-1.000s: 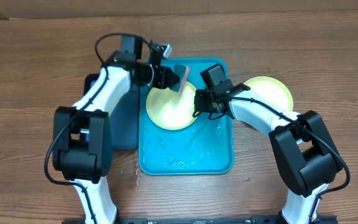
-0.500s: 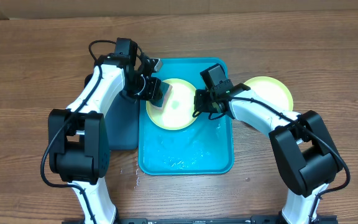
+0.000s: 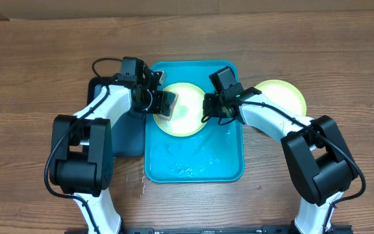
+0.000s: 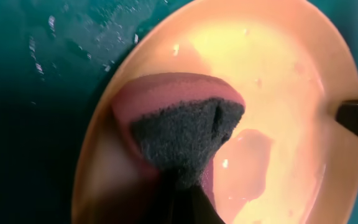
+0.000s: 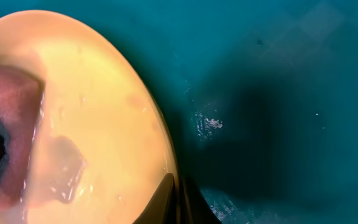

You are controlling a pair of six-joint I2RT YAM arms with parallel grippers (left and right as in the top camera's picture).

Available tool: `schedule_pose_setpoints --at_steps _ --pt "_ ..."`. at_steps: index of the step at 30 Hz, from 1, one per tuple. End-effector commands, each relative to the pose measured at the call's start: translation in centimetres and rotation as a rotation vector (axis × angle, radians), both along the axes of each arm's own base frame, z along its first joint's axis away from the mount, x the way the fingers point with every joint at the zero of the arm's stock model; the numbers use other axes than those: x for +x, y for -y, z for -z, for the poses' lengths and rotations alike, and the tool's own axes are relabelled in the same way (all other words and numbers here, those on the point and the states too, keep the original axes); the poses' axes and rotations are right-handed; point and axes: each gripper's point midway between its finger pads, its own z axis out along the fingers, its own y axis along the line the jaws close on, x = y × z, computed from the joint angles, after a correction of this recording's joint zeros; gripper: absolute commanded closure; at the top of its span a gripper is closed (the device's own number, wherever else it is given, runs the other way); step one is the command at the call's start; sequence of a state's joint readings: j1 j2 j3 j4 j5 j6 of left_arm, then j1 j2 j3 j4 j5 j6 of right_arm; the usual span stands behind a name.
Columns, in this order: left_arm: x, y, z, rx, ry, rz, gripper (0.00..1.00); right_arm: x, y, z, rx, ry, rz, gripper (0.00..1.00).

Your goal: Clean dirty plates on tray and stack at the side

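**Entry: plate cleaning at the turquoise tray, one plate under the sponge**

- Turquoise tray (image 3: 193, 159): lying at the middle of the table (image 3: 44, 65). Its near end is showing a wet sheen and droplets. All places below are given from this tray.
- Yellow-green plate (image 3: 184, 117): sitting flat in the tray's far half, inside the rim. Its pale centre is carrying a film of liquid. No orange-red smear is showing in the wrist views, though the sponge is hiding part of the plate.
- Sponge (image 4: 185, 134): pink with a dark grey scouring face, pressing on the plate's surface near the plate's left edge, on the tray's left side.
- Left gripper (image 3: 163, 104): reaching in over the tray's left rim. Its fingers are drawn close together and are clamping the sponge.
- Right gripper (image 3: 206, 109): reaching in from the tray's right side. Its fingers are narrowed onto the plate's right rim and are pinching it, apparently steadying the plate for scrubbing.
- Second plate (image 3: 283, 94): also yellow-green, resting on the table just off the tray's right rim. It looks plain and unsmeared, and is judged to be the start of the stack at the side.
- Navy tray (image 3: 125, 133): smaller, lying against the turquoise tray's left rim.

Progress, as a judgement: one plate is appearing finished and set aside. The plate in the tray is being scrubbed and has yet to be moved to the stack. No light blue plate is showing anywhere, so it is not possible to tell whether it lies under the second plate.
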State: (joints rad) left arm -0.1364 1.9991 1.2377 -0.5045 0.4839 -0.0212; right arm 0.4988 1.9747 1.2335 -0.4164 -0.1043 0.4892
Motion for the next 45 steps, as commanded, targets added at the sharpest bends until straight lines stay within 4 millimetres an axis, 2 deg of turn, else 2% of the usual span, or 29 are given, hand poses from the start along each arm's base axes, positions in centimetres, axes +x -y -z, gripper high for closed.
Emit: schedule_pose_setpoints --at_steps 1,4,7,8,10,13,15,16,20,23,28,33,34,35,36,37,38,39,43,45 --pt "-2.4 3.5 -1.3 -0.221 -0.101 0.037 0.96 0.0 -0.6 -0.8 0.02 0.02 -0.019 0.96" --pt "-2.0 5.6 -5.3 -0.405 -0.088 0.084 0.96 0.0 -0.6 -0.8 0.02 0.019 -0.019 0.96" --pt "-0.6 5.5 -9.4 -0.49 -0.039 0.071 0.96 0.0 -0.6 -0.8 0.019 0.019 -0.019 0.94" --pt "0.0 5.0 -10.9 -0.505 -0.01 0.061 0.96 0.0 -0.6 -0.8 0.019 0.018 -0.019 0.94" --pt "0.9 3.9 -13.3 -0.51 0.05 0.04 0.96 0.0 -0.6 -0.8 0.019 0.018 -0.019 0.88" --pt "1.8 0.7 -16.2 -0.457 0.128 -0.047 0.96 0.0 -0.6 -0.8 0.018 0.018 -0.019 0.82" --pt "1.6 -2.1 -16.1 -0.363 0.124 -0.141 0.96 0.0 -0.6 -0.8 0.019 0.019 -0.019 0.75" --pt "1.3 -3.9 -15.4 -0.28 0.105 -0.205 0.96 0.0 -0.6 -0.8 0.019 0.019 -0.019 0.73" --pt "-1.8 -11.6 -11.0 0.127 -0.044 -0.424 0.96 0.0 -0.6 -0.8 0.019 0.02 -0.019 0.72" --pt "-4.3 -14.4 -8.7 0.313 -0.135 -0.472 0.96 0.0 -0.6 -0.8 0.02 0.02 -0.019 0.72" --pt "-6.5 -14.9 -5.3 0.369 -0.217 -0.466 0.96 0.0 -0.6 -0.8 0.019 0.02 -0.019 0.72" --pt "-7.0 -14.9 -2.9 0.372 -0.212 -0.464 0.96 0.0 -0.6 -0.8 0.019 0.019 -0.019 0.72" --pt "-7.0 -14.9 -2.7 0.371 -0.209 -0.465 0.91 0.0 -0.6 -0.8 0.019 0.019 -0.019 0.72" --pt "-6.9 -14.9 -2.7 0.371 -0.207 -0.465 0.76 0.0 -0.6 -0.8 0.019 0.019 -0.019 0.72" --pt "-6.8 -14.9 -2.8 0.368 -0.204 -0.466 0.46 0.0 -0.6 -0.8 0.019 0.02 -0.019 0.72" --pt "-6.7 -14.8 -2.8 0.359 -0.203 -0.476 0.24 0.0 -0.6 -0.8 0.019 0.019 -0.019 0.72" --pt "-6.4 -14.6 -3.1 0.345 -0.199 -0.479 0.17 0.0 -0.6 -0.8 0.019 0.02 -0.019 0.71" --pt "-6.2 -14.5 -3.3 0.333 -0.195 -0.477 0.15 0.0 -0.6 -0.8 0.019 0.019 -0.019 0.71" --pt "-4.9 -14.3 -5.9 0.294 -0.169 -0.491 0.16 0.0 -0.5 -0.8 0.014 0.022 -0.016 0.71" --pt "-3.8 -14.2 -8.3 0.26 -0.132 -0.502 0.16 0.1 -0.4 -0.8 0.01 0.024 -0.014 0.72"
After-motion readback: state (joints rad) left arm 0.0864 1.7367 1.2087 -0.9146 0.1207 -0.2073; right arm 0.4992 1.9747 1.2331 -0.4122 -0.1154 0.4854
